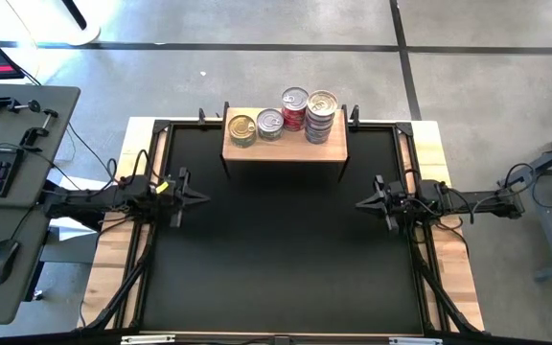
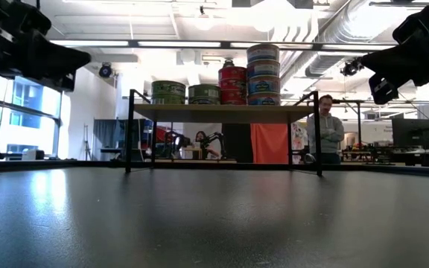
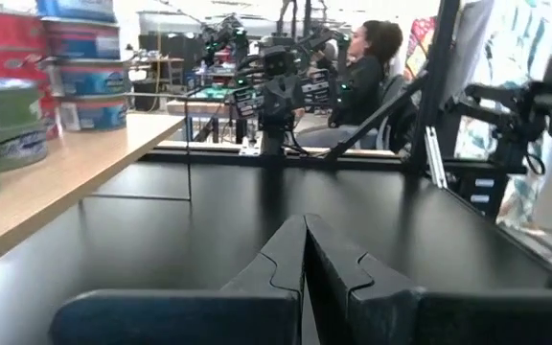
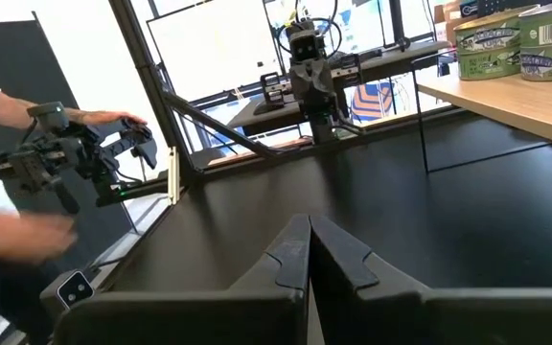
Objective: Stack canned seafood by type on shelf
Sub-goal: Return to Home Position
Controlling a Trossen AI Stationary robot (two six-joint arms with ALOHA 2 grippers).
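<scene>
Leftmost, the left tool (image 1: pixel 199 197) hangs closed over the worktop (image 1: pixel 276 268). On the shelf (image 1: pixel 286 150) at the far edge, the canned seafood (image 1: pixel 295 107) stands in green, red and bluish stacks. The right tool (image 1: pixel 362 202) hangs closed at the right.

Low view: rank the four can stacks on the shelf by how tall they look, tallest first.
1. Blue-label stack, tallest on the shelf.
2. Red-label stack.
3. Left green-label stack and right green-label stack: nearly alike. The left looks slightly bigger but may stand nearer the camera, so these two are unranked.
</scene>
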